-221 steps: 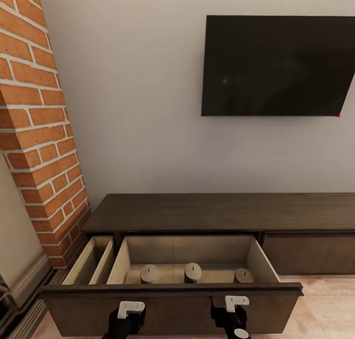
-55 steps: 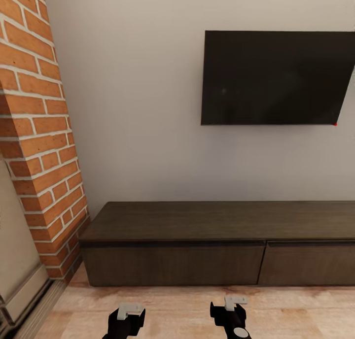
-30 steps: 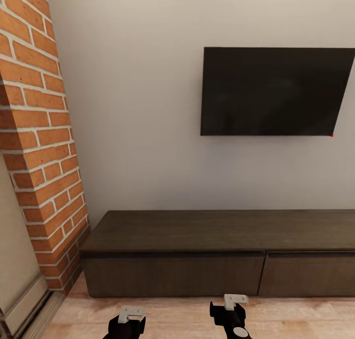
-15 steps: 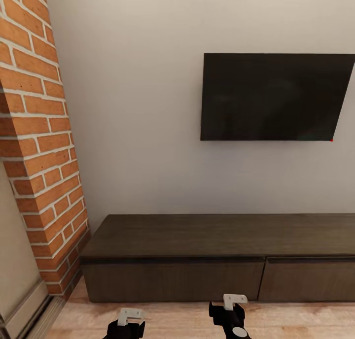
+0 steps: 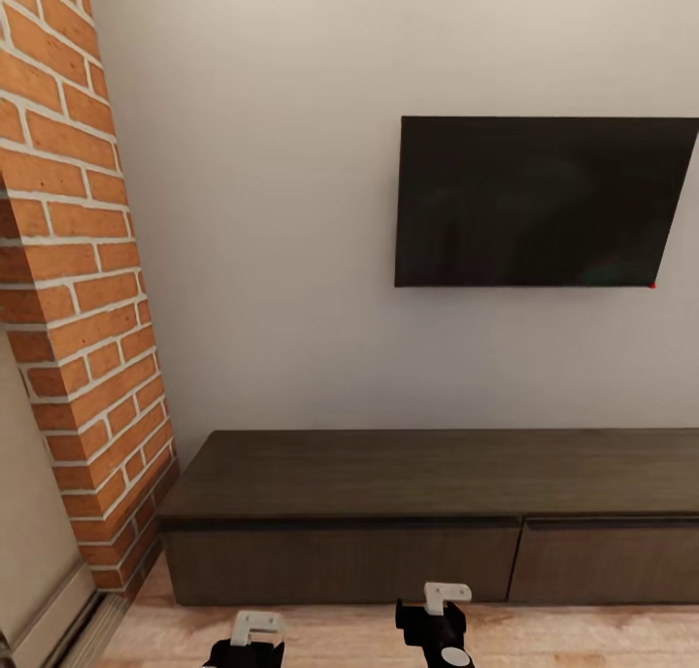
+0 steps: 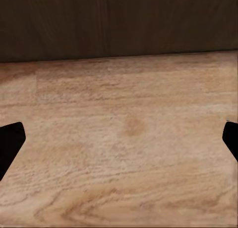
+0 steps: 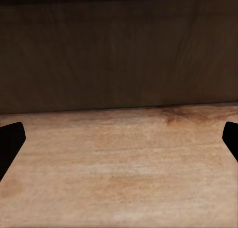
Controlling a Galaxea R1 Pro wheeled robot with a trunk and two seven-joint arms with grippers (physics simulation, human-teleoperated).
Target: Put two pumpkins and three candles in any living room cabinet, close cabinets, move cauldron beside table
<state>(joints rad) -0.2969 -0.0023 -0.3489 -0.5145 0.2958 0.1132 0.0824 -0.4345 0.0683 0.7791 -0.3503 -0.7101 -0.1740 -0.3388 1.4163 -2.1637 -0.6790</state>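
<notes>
The cabinet (image 5: pixel 437 517) stands against the white wall (image 5: pixel 272 212), both visible drawer fronts flush and shut; its top is bare. Pumpkins and candles cannot be seen from outside it. The black TV (image 5: pixel 539 202) hangs on the wall above the cabinet; the brick column (image 5: pixel 73 289) rises just beside the cabinet's end.

The head view alone gives the cabinet's left end. There the left hand (image 5: pixel 254 629) and right hand (image 5: pixel 445 600) sit low before the cabinet, apart from its front. Wrist views add the detail: the left hand (image 6: pixel 119 143) is released, fingertips spread wide over the wood floor (image 6: pixel 124 153); the right hand (image 7: pixel 119 143) is likewise released, facing the cabinet's front edge (image 7: pixel 119 59), with a strip of bare floor between.
</notes>
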